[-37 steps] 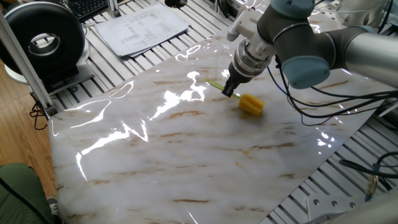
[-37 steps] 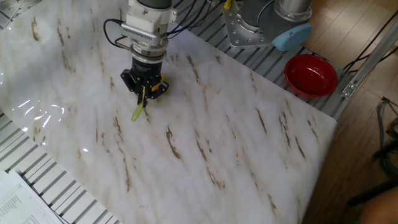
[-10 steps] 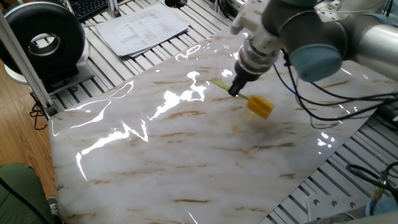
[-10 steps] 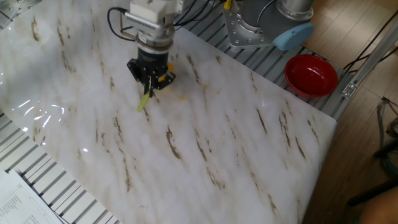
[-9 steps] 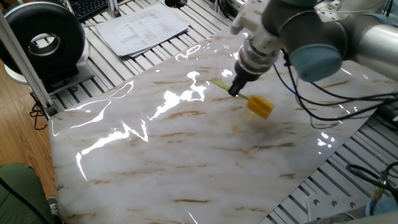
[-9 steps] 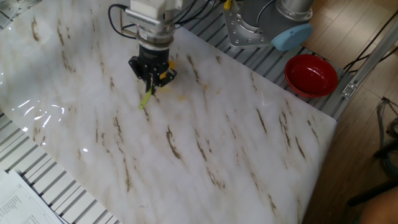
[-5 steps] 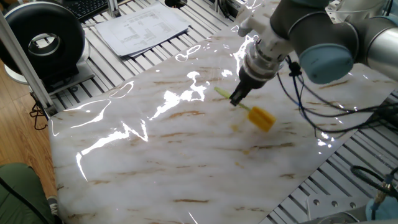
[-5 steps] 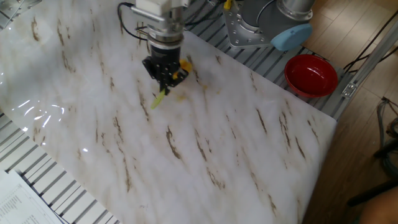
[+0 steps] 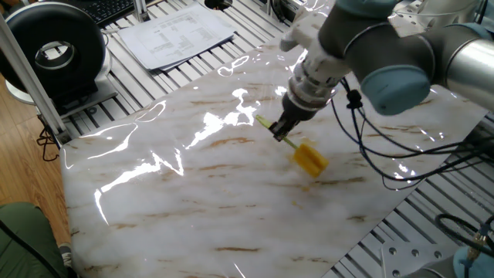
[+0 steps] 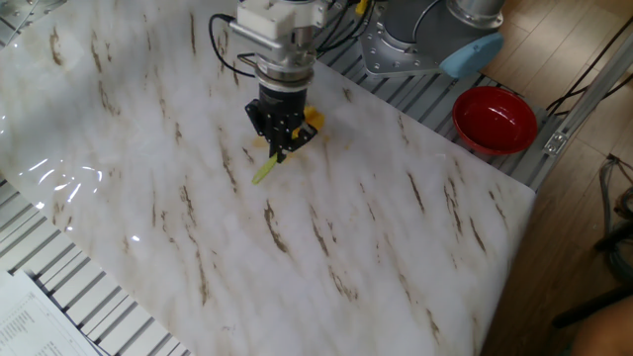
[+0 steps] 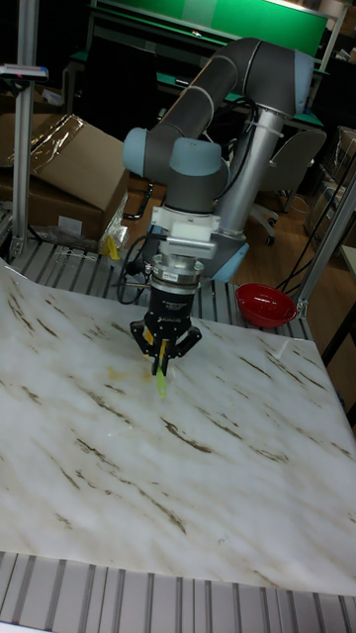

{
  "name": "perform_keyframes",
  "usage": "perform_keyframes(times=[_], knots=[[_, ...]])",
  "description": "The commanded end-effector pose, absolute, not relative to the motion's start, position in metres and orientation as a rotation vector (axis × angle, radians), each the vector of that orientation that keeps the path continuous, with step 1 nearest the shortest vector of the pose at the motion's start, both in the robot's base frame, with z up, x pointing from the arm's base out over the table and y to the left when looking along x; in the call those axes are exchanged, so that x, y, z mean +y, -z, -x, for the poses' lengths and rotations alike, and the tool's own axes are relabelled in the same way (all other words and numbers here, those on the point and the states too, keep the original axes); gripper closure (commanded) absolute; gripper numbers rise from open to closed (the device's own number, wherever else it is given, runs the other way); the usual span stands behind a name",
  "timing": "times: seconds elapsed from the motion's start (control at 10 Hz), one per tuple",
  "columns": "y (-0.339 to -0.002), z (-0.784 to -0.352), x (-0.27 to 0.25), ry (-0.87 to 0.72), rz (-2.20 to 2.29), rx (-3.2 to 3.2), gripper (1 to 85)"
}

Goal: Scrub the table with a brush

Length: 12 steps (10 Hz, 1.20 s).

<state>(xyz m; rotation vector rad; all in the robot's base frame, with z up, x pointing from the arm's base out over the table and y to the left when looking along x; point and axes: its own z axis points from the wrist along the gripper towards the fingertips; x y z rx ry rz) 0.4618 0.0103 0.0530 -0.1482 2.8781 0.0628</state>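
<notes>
The brush point(image 9: 309, 159) has a chunky yellow head held just above the table point(image 9: 231, 201), and its thin yellow-green handle runs up into my gripper point(image 9: 281, 132), which is shut on the handle. In the other fixed view the gripper point(image 10: 282, 140) points straight down, the brush point(image 10: 265, 170) handle sticks out toward the lower left and the yellow head peeks out behind the fingers. The tall fixed view shows the gripper point(image 11: 163, 348) over the back middle of the table point(image 11: 198, 475), with the brush point(image 11: 161, 381) handle hanging below it. Orange smears lie on the slab just left of the gripper.
A red bowl point(image 10: 494, 120) sits off the slab on the slatted frame near the arm's base. Papers point(image 9: 176, 35) and a black round device point(image 9: 54, 50) lie beyond the slab's far-left edge. Black cables point(image 9: 401, 147) trail from the arm over the slab's right side.
The gripper has carried the brush across the slab, toward the lower left in one fixed view and rightward in the other. The yellow head has moved above the surface with it.
</notes>
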Motion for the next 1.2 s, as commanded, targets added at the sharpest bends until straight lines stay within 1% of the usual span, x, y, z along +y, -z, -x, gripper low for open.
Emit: perform_keyframes(times=[0.0, 0.2, 0.4, 0.7, 0.8, 0.9, 1.1], knots=[[-0.055, -0.466, 0.011, -0.011, 0.257, 2.856, 84.7], [-0.056, -0.467, 0.009, 0.008, 0.313, 2.846, 84.7], [-0.056, -0.464, 0.027, -0.110, 0.208, 2.860, 84.7], [-0.069, -0.429, 0.075, -0.174, 0.057, 2.870, 84.7], [-0.067, -0.424, 0.084, -0.175, 0.026, 2.864, 84.7], [-0.063, -0.420, 0.095, -0.212, 0.003, 2.853, 84.7], [-0.051, -0.413, 0.104, -0.216, -0.016, 2.827, 84.7]])
